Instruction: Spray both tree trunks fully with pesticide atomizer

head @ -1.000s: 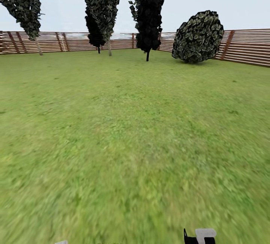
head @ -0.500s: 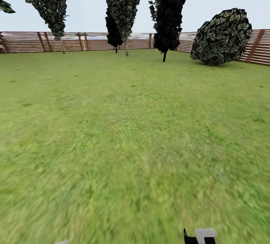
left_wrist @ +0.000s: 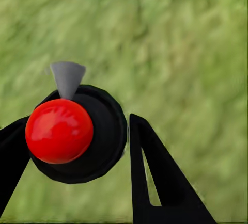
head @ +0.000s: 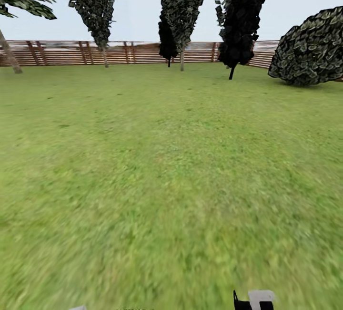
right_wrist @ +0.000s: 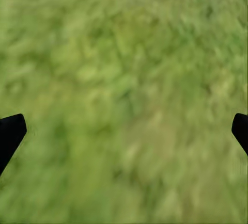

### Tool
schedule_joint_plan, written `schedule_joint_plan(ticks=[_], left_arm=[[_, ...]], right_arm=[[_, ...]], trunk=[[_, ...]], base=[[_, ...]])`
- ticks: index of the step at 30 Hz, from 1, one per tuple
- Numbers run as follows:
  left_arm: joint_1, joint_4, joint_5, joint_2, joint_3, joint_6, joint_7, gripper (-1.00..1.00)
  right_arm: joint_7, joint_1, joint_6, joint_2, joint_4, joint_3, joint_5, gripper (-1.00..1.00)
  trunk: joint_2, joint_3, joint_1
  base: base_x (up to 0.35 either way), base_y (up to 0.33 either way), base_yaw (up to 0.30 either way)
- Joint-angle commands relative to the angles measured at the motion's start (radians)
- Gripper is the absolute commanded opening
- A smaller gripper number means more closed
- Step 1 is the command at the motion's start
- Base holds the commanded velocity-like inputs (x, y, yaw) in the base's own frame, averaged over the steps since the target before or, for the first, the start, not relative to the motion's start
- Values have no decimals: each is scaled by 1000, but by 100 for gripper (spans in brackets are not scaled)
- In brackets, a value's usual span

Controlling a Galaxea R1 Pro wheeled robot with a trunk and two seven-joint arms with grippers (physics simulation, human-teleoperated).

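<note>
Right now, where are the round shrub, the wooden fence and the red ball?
Round shrub [head: 312, 47], head view, middle of its foliage.
Wooden fence [head: 133, 53], head view, slats between two conifers.
Red ball [left_wrist: 59, 130], left wrist view, centre of its glossy face, between the black fingers.

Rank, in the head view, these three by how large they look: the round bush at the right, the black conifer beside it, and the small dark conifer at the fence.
1. The black conifer and the round bush: alike, both cut off by the frame, so unranked.
2. The small dark conifer: smallest, but it looks farther away.
</note>
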Motion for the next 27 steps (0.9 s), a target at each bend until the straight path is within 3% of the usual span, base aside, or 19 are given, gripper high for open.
schedule_joint_plan(ticks=[1, 17, 27], left_arm=[[-1, 0, 3, 0, -9, -2, 3, -100], [-1, 1, 9, 2, -7, 1, 8, -100], [-1, 1, 9, 1, -6, -1, 9, -100]], right_arm=[[-5, 0, -3, 0, 1, -6, 11, 100], [-5, -1, -3, 0, 1, -5, 11, 100], [-5, -1, -2, 0, 1, -5, 11, 100]], trunk=[[0, -1, 0], [0, -1, 0], [0, -1, 0]], base=[[0, 0, 279], [9, 5, 279], [178, 238, 279]])
